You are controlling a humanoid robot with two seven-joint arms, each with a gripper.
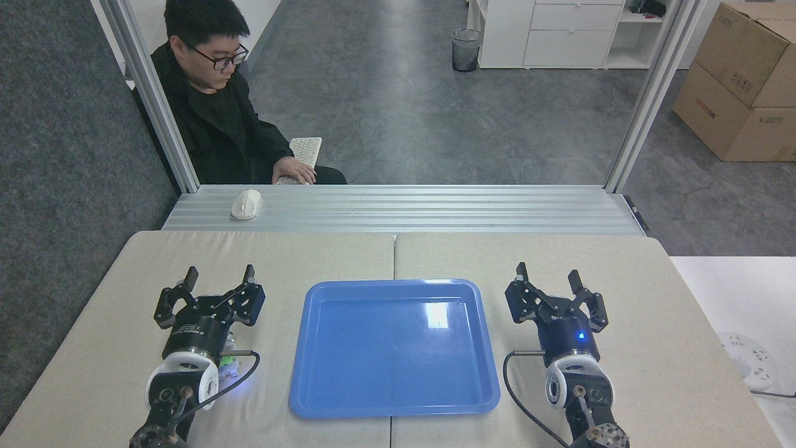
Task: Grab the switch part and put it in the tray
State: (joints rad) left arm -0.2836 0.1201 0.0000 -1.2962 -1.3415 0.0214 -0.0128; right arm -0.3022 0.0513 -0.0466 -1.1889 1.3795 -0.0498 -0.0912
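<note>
The blue tray (298, 373) lies in the middle of the beige table with nothing in it. My left gripper (219, 275) hovers left of the tray, open, with nothing between its fingers. The switch part (228, 363) peeks out from under my left arm's wrist, a bit of white and green next to the tray's left edge; most of it is hidden by the arm. My right gripper (547, 275) sits right of the tray, open and empty.
A person in black sits beyond the table's far left, a hand on a white keyboard (305, 150). A white mouse (245, 204) rests on the aluminium ledge (435, 208). Cardboard boxes (740, 81) stand far right. A white disc (746, 361) lies on a side surface at right.
</note>
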